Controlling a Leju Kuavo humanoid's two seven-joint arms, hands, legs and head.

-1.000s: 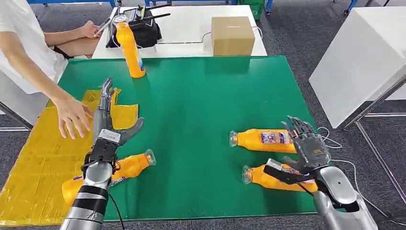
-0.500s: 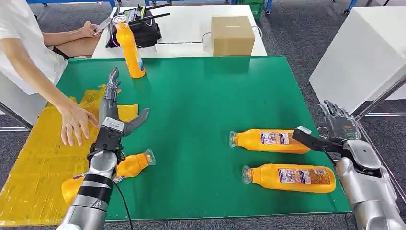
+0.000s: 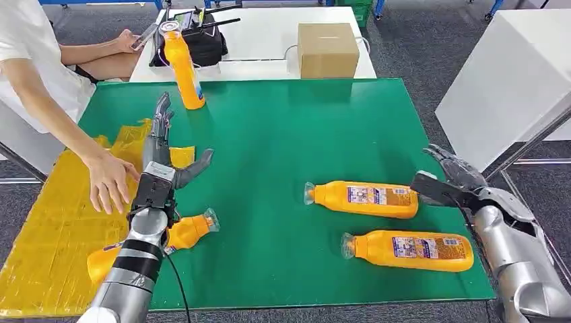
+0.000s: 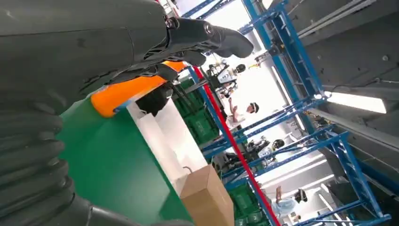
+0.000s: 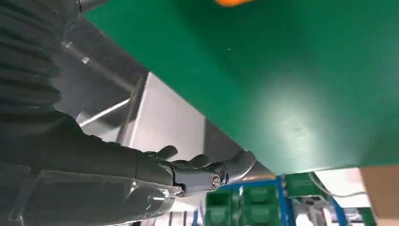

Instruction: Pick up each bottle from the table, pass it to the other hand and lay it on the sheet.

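Four orange bottles are seen on the green table (image 3: 283, 121) in the head view. One bottle (image 3: 355, 197) is laid on its side right of centre, cap toward the left. A second lying bottle (image 3: 407, 249) is placed just below it, near the lower right edge of the table, apart from the first. A third bottle (image 3: 161, 243) is laid at the lower left, partly hidden behind the left arm, with its body on the yellow sheet (image 3: 47, 235) and its cap end over the green surface. A fourth bottle (image 3: 182, 64) is stood upright at the upper left of the table.

The left hand (image 3: 161, 158) is held above the sheet's upper edge, its fingers (image 3: 160, 114) stretched straight toward the upright bottle and the thumb spread aside; nothing is held. The right hand (image 3: 452, 180) is kept at the right edge of the table, just beside the base of the upper lying bottle, fingers apart and empty.

A person's hand (image 3: 111, 182) is rested on the sheet at the left. A closed cardboard box (image 3: 326, 48) is set on the white table at the top; its contents cannot be told. A black bag (image 3: 202, 40) is placed beside it.
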